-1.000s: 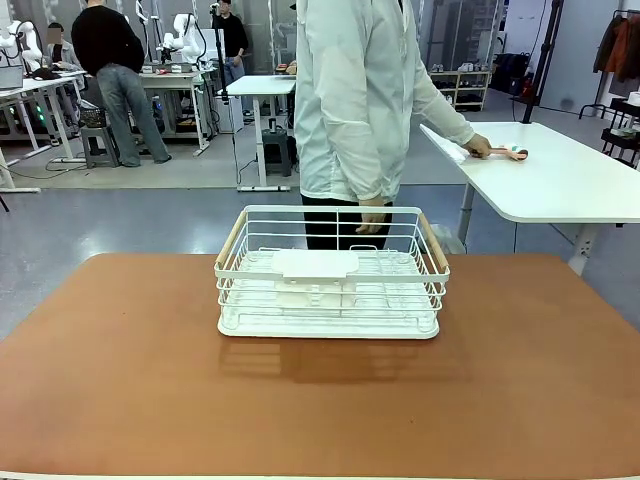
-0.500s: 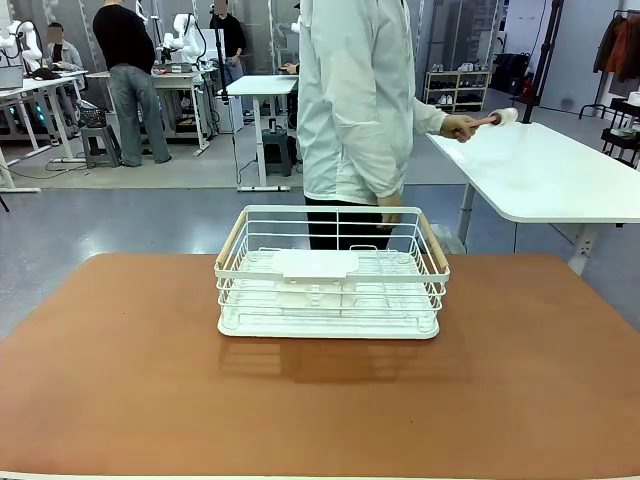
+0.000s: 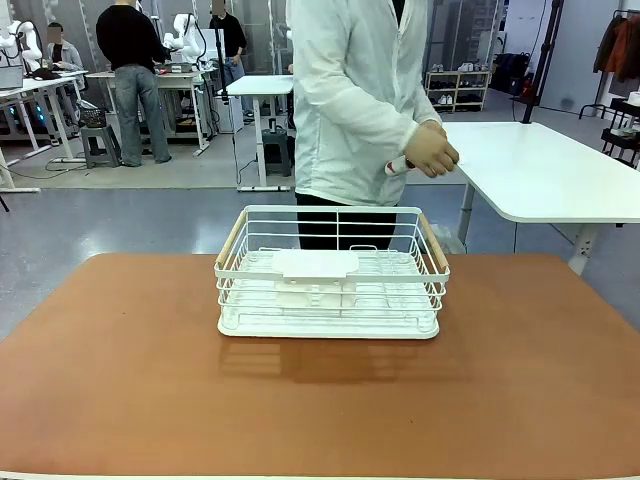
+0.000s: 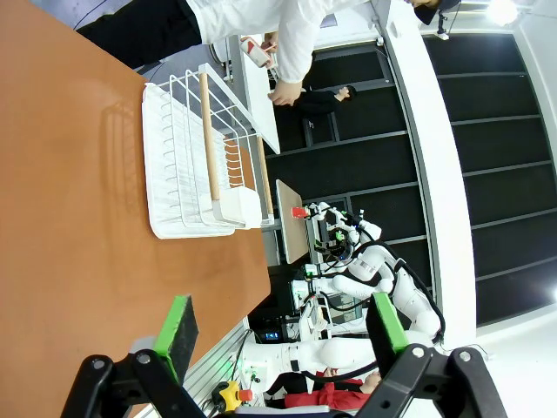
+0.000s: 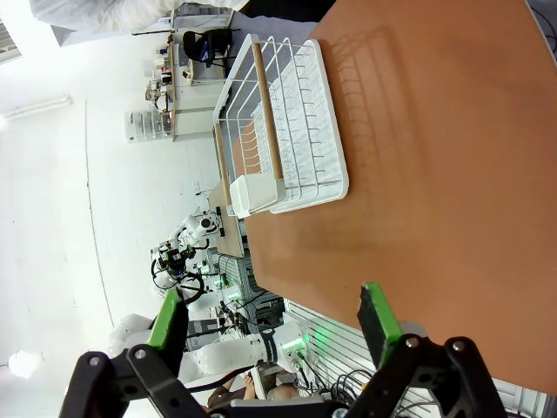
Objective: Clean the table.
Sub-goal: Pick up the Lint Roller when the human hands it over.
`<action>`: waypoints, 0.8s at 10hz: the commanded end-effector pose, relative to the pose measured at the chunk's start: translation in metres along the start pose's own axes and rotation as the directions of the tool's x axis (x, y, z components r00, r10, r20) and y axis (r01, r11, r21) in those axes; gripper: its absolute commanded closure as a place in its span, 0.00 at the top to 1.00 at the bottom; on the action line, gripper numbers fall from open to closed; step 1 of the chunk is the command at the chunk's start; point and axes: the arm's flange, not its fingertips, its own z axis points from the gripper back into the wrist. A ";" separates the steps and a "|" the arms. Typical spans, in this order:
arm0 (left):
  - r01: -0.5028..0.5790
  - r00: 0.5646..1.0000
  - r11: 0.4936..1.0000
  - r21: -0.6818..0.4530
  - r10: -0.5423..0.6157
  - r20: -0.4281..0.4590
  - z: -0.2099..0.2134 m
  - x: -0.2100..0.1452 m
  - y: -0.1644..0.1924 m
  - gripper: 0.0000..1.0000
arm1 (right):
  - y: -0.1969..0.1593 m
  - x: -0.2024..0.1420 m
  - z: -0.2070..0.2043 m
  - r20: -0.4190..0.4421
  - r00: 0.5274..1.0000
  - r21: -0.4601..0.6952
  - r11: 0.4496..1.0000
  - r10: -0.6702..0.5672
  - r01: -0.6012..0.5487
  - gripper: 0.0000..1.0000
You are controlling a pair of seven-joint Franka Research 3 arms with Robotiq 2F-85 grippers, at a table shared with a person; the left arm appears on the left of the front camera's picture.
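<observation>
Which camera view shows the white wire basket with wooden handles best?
The front view: the white wire basket stands upright and centred on the reddish-brown table, seen whole. Both wrist views show it too, but rolled sideways and slanted.

Right gripper (image 5: 272, 318), fingers (image 5: 376, 315) apart; white wire basket (image 5: 287, 131) on table (image 5: 435, 174).

Clock: read in the front view from the middle of the table (image 3: 120, 380), 12 at the far edge
Obstacle: wire basket (image 3: 330, 275) stands at 12, near the far edge, open at the top
Free top: bare surface from 3 through 6 to 9, plus strips beside the basket at 2 and 10
Beyond far edge: person (image 3: 350, 100) at 12 just behind the basket, hands (image 3: 430, 150) together, higher than its rim and apart from it
</observation>
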 end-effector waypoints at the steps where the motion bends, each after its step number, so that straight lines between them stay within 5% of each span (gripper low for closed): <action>1: 0.005 1.000 1.000 -0.018 -0.005 0.003 0.002 -0.002 0.000 1.00 | 0.002 -0.003 -0.001 0.010 1.000 0.017 1.000 0.015 -0.015 1.00; 8: 0.005 1.000 1.000 -0.018 -0.005 0.003 0.002 -0.002 0.000 1.00 | 0.002 -0.003 -0.001 0.010 1.000 0.017 1.000 0.015 -0.015 1.00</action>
